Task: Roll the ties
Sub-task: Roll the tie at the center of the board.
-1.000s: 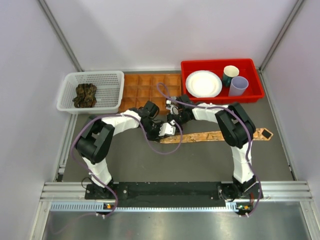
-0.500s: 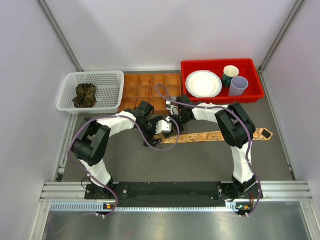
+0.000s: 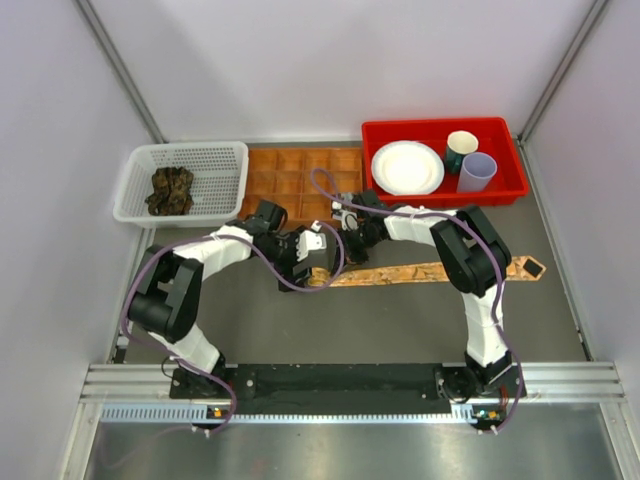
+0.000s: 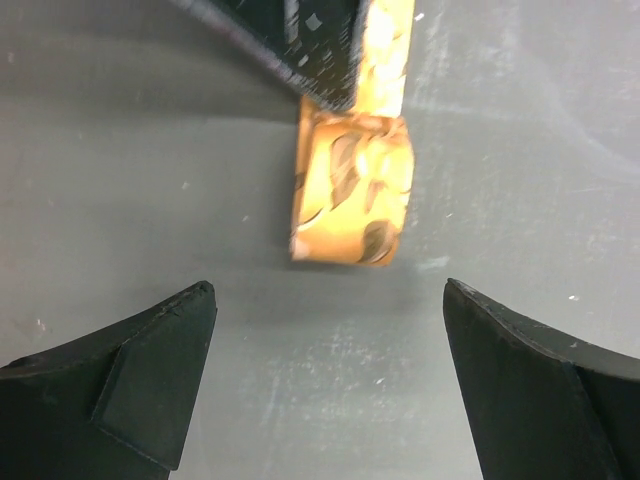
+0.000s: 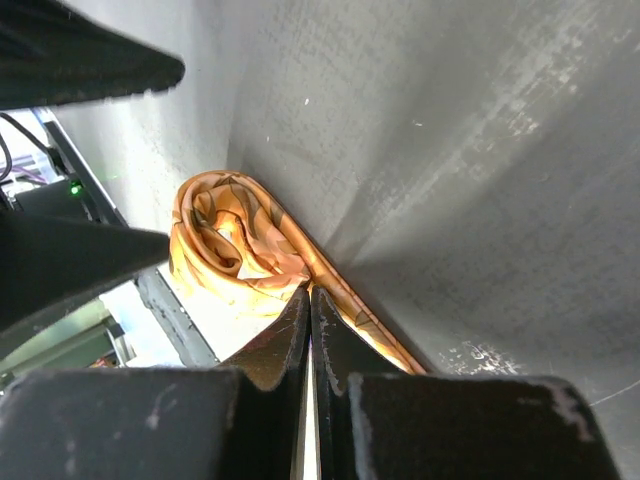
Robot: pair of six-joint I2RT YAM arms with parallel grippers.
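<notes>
The tan-orange tie (image 3: 430, 271) lies flat across the table, its left end wound into a small roll (image 3: 320, 277). My left gripper (image 3: 303, 264) is open just left of the roll. In the left wrist view the roll (image 4: 350, 190) sits ahead of the wide-apart gripper (image 4: 328, 290), touching neither finger. My right gripper (image 3: 333, 266) is shut. In the right wrist view its tips (image 5: 308, 292) press on the tie strip (image 5: 360, 320) right beside the roll (image 5: 235, 245). Dark green-brown ties (image 3: 170, 190) lie bundled in the white basket (image 3: 225, 155).
A brown compartment tray (image 3: 300, 180) lies behind the grippers. The red bin (image 3: 445, 127) at the back right holds a white plate (image 3: 407, 167) and two cups (image 3: 461, 150). The left arm's cable loops over the tie's left end.
My left gripper has opened and drawn back to the left, leaving the rolled end on the table. The right gripper stays shut in the same place.
</notes>
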